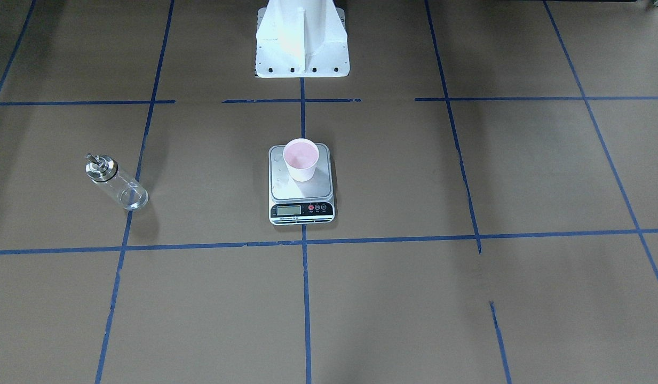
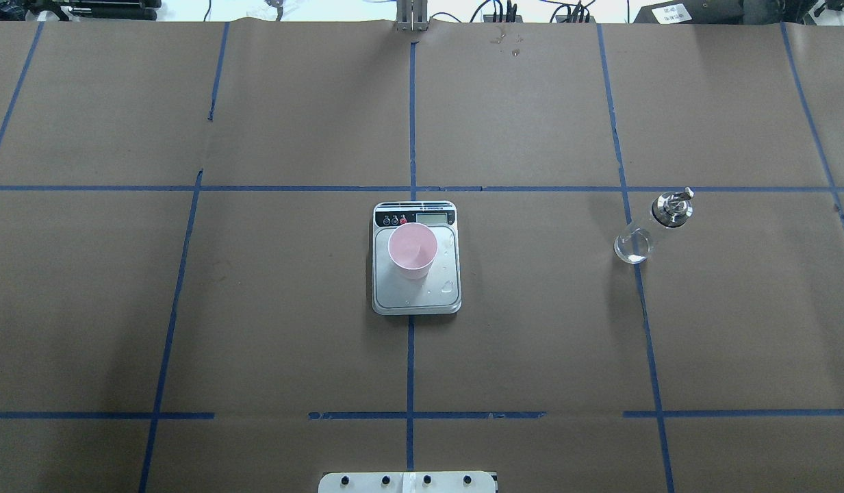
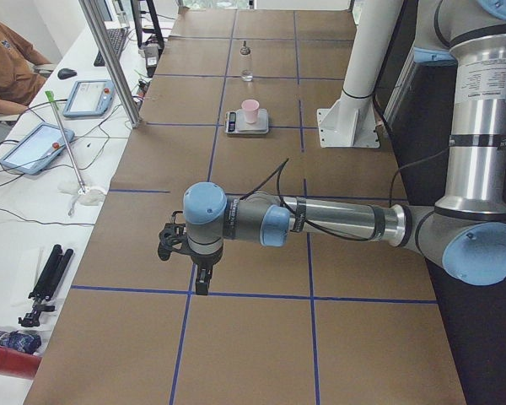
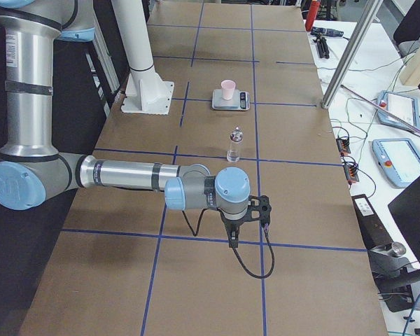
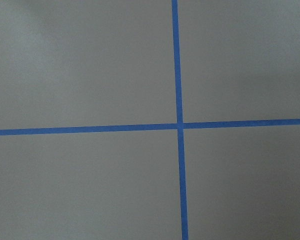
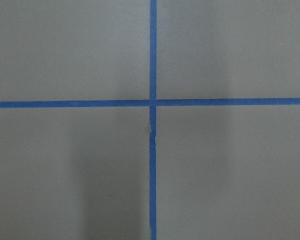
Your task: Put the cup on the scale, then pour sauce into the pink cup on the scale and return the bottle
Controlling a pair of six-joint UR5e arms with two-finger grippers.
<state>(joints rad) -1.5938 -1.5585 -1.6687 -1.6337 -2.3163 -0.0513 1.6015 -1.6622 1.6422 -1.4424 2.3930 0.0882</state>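
Observation:
The pale pink cup [image 1: 301, 157] stands upright on the silver platform of the scale [image 1: 282, 188] at the table's middle; both also show in the overhead view, the cup [image 2: 413, 252] on the scale [image 2: 446, 291]. The clear glass bottle [image 2: 644, 229] with its silver collar stands upright, alone, on the robot's right side, also in the front-facing view [image 1: 118, 181]. My left gripper [image 3: 201, 285] hangs over the table's left end, far from the scale; my right gripper [image 4: 232, 242] hangs over the right end, short of the bottle [image 4: 234, 145]. I cannot tell whether either is open or shut. Both wrist views show only table.
The white robot base [image 1: 301, 48] stands behind the scale. Blue tape lines [image 2: 411, 342] grid the brown table. A few droplets lie on the scale platform. In the left side view a metal pole [image 3: 110, 59], tablets and a seated operator [image 3: 8, 72] are beside the table.

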